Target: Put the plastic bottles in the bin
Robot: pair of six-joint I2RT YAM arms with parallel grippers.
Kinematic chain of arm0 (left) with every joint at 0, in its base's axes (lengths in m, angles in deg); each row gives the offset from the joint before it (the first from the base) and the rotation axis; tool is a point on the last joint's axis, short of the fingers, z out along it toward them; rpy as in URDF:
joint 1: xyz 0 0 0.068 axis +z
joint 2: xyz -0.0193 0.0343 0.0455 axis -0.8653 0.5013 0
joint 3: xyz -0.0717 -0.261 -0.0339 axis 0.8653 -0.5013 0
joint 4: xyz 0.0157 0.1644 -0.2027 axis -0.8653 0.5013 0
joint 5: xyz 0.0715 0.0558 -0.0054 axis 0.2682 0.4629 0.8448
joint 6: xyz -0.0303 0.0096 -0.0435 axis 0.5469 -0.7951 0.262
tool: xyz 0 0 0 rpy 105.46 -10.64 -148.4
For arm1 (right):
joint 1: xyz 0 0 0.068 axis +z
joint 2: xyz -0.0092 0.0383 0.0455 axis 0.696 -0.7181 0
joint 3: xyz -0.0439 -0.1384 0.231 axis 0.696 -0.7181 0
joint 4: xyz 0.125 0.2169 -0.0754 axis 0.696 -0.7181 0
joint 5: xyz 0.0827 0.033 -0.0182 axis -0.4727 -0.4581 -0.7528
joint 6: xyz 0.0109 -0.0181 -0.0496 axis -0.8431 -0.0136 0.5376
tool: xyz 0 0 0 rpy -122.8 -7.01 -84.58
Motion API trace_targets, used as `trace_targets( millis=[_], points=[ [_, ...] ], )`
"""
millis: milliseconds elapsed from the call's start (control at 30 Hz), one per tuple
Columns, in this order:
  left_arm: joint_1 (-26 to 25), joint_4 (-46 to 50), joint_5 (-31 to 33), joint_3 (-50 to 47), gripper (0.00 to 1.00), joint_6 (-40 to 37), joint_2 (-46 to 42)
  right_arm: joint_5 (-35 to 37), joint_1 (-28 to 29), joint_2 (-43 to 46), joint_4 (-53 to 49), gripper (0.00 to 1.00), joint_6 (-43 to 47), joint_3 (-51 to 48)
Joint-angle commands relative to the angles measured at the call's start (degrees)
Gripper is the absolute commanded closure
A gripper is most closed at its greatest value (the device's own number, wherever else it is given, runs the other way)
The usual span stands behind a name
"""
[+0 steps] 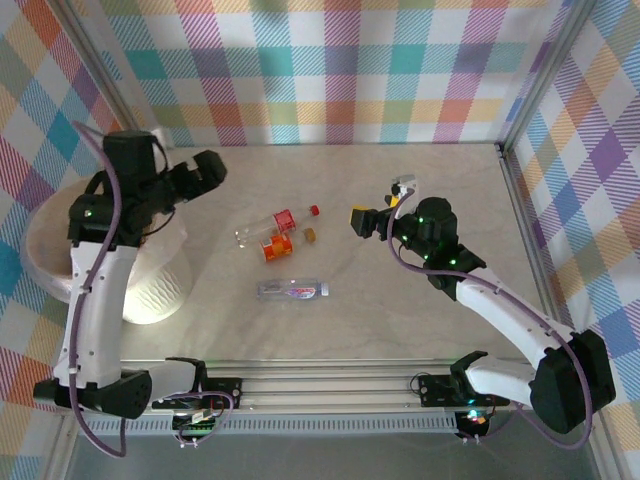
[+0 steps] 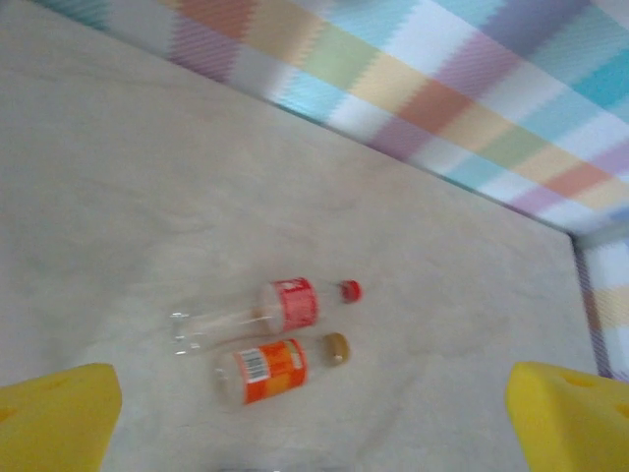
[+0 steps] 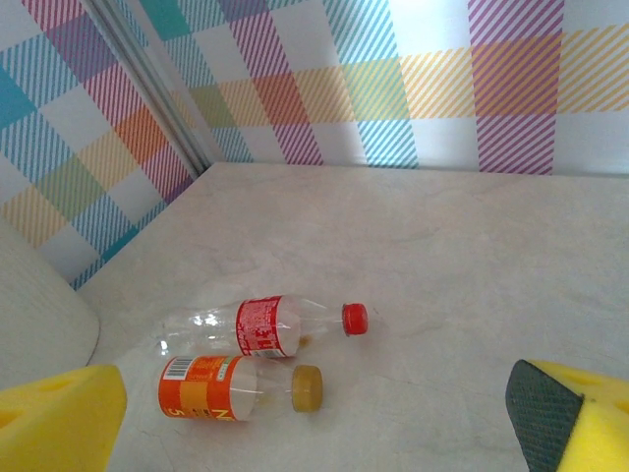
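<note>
Three plastic bottles lie on the table's middle. A clear red-label bottle (image 1: 280,221) (image 2: 265,309) (image 3: 260,325) with a red cap lies beside an orange-label bottle (image 1: 277,247) (image 2: 263,372) (image 3: 211,388) with a brownish cap. A clear blue-label bottle (image 1: 293,290) lies nearer the arms. The white ribbed bin (image 1: 155,285) (image 3: 39,315) stands at the left, partly hidden by the left arm. My left gripper (image 1: 212,170) (image 2: 314,423) hovers open and empty by the bin's far right side, left of the bottles. To their right, my right gripper (image 1: 375,212) (image 3: 314,423) is open and empty, facing the bottles.
Checkered walls close the table on the back and both sides, with metal posts at the corners. A metal rail (image 1: 330,385) with the arm bases runs along the near edge. Bare tabletop (image 1: 440,170) spreads behind and to the right of the bottles.
</note>
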Motion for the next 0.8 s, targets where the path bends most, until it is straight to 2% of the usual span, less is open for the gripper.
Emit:
trace_targets(
  millis=[0,133,267,500,767],
  points=[
    [-6.8,-3.3,-0.5,0.5,0.00,-1.5,3.7,0.6,0.3,1.3,0.4,0.00,-0.5,-0.1],
    [-13.6,-3.6,1.1,1.1,0.00,-6.2,9.8,1.4,0.3,2.6,-0.4,0.00,0.0,-1.2],
    [-17.1,-2.5,2.1,2.7,0.00,-11.6,17.4,2.7,0.3,4.1,-1.9,0.00,0.6,-1.9],
    [-18.4,-1.1,4.3,6.7,0.00,-20.0,31.9,5.0,0.3,7.0,-4.7,0.00,1.7,-2.5],
    [-18.2,7.5,15.9,19.4,0.03,-24.7,51.7,6.8,0.2,10.2,-7.1,0.00,2.4,-3.7]
  ],
)
